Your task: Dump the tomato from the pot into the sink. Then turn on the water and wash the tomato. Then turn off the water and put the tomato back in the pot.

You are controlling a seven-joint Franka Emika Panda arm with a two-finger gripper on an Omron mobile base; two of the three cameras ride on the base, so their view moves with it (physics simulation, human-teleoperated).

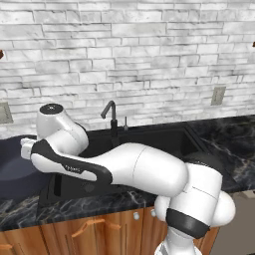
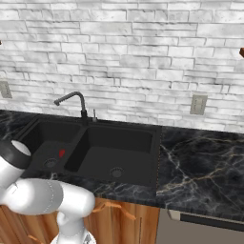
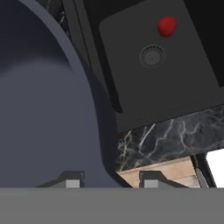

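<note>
Fingertips [image 3: 74, 179] of the gripper [image 3: 108, 180] sit low in hand view, jaws closed on the pot [image 3: 39, 109] wall/rim, one tip inside the pot, other outside. Pot's dark blue-grey bowl bulks on one side of the gripper; in left base view it is held above the counter [image 1: 99, 204] left of the sink [image 1: 164, 142]. Tomato [image 3: 167, 26] lies well ahead of the gripper, in sink basin, just beside the drain [image 3: 152, 55]. Faucet [image 2: 71, 101] stands behind the sink.
</note>
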